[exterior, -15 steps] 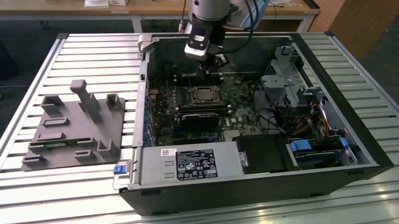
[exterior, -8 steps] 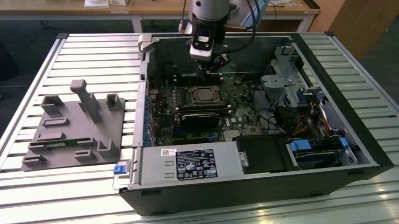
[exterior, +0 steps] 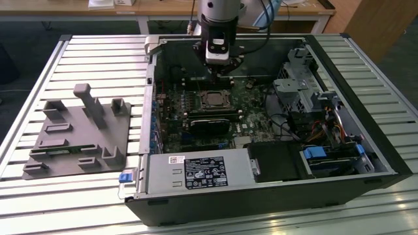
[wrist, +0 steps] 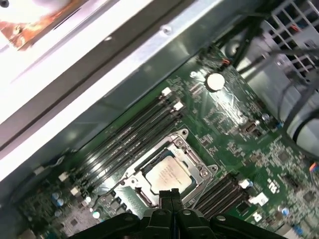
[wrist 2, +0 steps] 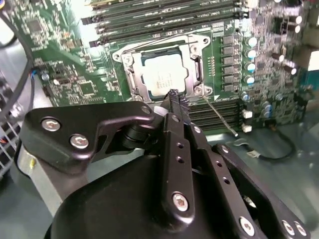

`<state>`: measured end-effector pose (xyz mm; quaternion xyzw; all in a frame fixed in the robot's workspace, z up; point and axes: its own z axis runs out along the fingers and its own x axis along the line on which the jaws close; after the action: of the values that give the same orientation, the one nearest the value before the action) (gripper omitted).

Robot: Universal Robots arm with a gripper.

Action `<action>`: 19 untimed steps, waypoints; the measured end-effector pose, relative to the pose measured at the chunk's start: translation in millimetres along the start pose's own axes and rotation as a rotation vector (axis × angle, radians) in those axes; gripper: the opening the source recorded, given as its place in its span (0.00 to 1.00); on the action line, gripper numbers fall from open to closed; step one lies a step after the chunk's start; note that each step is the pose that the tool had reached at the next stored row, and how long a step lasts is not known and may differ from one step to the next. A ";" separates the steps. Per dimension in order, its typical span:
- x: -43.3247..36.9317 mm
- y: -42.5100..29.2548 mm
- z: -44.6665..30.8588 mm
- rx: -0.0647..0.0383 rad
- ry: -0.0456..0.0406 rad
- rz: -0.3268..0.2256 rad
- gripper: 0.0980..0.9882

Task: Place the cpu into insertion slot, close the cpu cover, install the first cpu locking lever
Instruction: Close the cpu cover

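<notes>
Second wrist view: my gripper (wrist 2: 175,98) hangs just beside the socket (exterior: 199,98), fingers pressed together and holding nothing, tips at the socket's near corner. Both wrist views show the same narrow, empty pinch (wrist: 169,193).

Just beside that corner, a thin wire lever (wrist 2: 219,117) juts away from the socket, free and not yet hooked down.

Inside the socket lies the chip (wrist 2: 162,78), dull silver face up and square to the rim. The cover (wrist 2: 133,77) looks lowered around the chip, its middle opening framing the metal face. In the first wrist view the chip (wrist: 168,174) sits directly past my fingertips.

Beyond the socket run the long black memory slots (wrist 2: 164,15). Past them is the grey case wall (wrist: 124,64).

As I judge it, the risk is a slip. The lever is thin and springy, and closed tips could slide off it and scrape the green board (wrist 2: 65,64) beside the socket. A lever that misses its hook would leave the cover unclamped. I cannot tell whether the chip is fully seated, and force on a chip seated crooked could bend the contacts beneath.
</notes>
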<state>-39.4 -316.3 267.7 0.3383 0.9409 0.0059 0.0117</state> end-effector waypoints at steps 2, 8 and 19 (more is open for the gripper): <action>0.0 0.0 0.1 -0.001 0.0007 -0.038 0.01; 0.0 0.0 0.2 -0.003 0.0028 -0.146 0.01; 0.0 0.0 0.8 -0.006 0.0066 -0.346 0.01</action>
<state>-39.4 -316.3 266.9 0.1713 0.9851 0.0078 0.0106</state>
